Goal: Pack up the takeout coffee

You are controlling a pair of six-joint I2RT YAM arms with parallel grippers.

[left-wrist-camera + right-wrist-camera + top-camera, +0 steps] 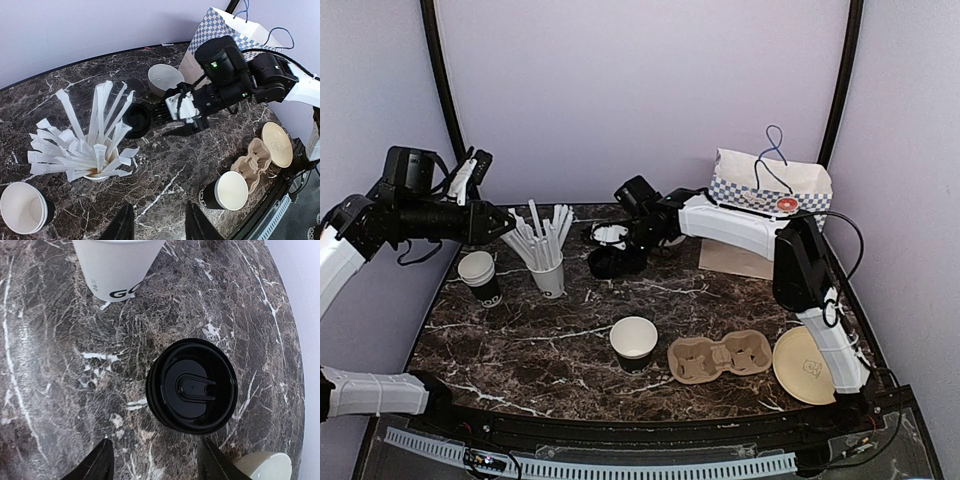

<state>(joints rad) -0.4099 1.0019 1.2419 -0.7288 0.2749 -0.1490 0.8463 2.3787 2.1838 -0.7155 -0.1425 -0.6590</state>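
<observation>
Our right end effector (156, 452) hangs part open, holding nothing, over the black lid (191, 386) lying flat on the surface (50, 365), and we think this light, slippery, bendy lid is best pinched gently by its rim.

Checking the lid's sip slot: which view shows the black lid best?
Right wrist: the black lid sits large, seen from above, sip slot clear. Top external shows only a dark shape; left wrist, a small oblique disc.
</observation>
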